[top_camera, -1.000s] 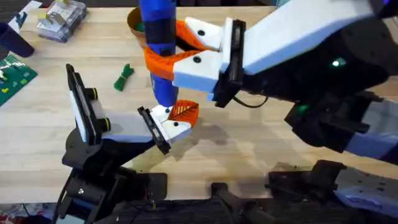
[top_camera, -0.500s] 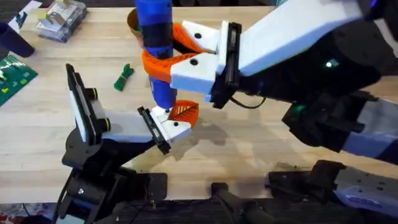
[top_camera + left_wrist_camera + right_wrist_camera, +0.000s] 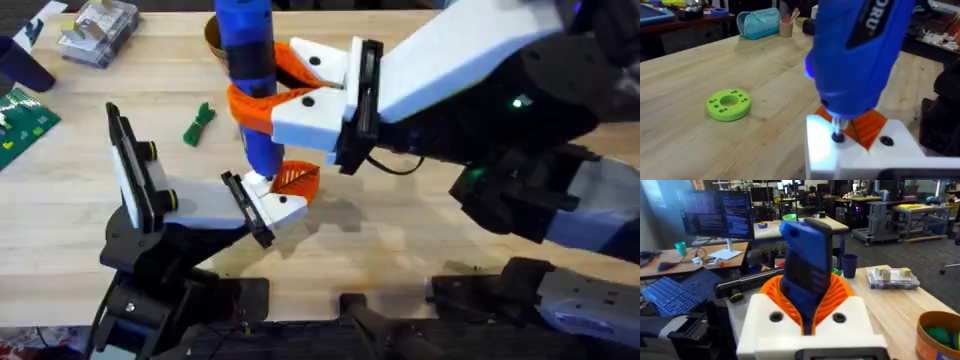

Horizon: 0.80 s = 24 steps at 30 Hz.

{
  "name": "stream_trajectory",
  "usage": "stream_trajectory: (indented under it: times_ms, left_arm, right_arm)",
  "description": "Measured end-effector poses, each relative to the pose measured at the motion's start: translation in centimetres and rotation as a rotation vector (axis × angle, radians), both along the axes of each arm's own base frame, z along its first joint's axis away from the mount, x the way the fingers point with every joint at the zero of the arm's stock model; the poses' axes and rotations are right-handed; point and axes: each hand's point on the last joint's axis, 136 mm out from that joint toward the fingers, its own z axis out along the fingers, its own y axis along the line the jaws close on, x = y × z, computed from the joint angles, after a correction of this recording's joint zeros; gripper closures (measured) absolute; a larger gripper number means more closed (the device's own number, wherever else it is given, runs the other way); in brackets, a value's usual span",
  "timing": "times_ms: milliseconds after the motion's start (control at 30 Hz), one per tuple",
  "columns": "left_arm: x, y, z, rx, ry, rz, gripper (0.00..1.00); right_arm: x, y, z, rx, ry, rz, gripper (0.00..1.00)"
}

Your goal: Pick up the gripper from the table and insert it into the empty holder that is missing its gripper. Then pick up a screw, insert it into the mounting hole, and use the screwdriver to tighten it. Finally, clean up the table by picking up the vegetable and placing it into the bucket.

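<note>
Shifted slightly left, right gripper (image 3: 262, 100) clamps screwdriver (image 3: 250, 70) (tip on holder (image 3: 280, 207)); vegetable (image 3: 199, 124) awaits bucket (image 3: 940, 332).

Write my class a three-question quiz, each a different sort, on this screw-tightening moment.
1. True or false: the right gripper holds the thick blue cylindrical screwdriver upright.
2. Its tip meets: A) the white wedge-shaped holder B) the lime green ring.
3. Fill in: the small dark green toy vegetable lies on the ___.

Key: 1 true; 2 A; 3 light wooden table.
</note>
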Motion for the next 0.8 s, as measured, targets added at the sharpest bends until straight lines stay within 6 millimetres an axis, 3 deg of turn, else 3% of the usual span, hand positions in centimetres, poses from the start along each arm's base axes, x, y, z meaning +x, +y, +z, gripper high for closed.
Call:
stream_trajectory:
  times_ms: [600, 800]
  left_arm:
    - [-0.1, 0.0, 0.0, 0.002, -0.004, -0.005, 0.99]
    - [0.0, 0.0, 0.0, 0.001, -0.001, 0.0, 0.99]
  right_arm:
    - [-0.2, 0.1, 0.2, 0.009, -0.008, 0.007, 0.938]
    - [-0.7, -0.4, 3.1, 0.107, -0.078, 0.018, 0.938]
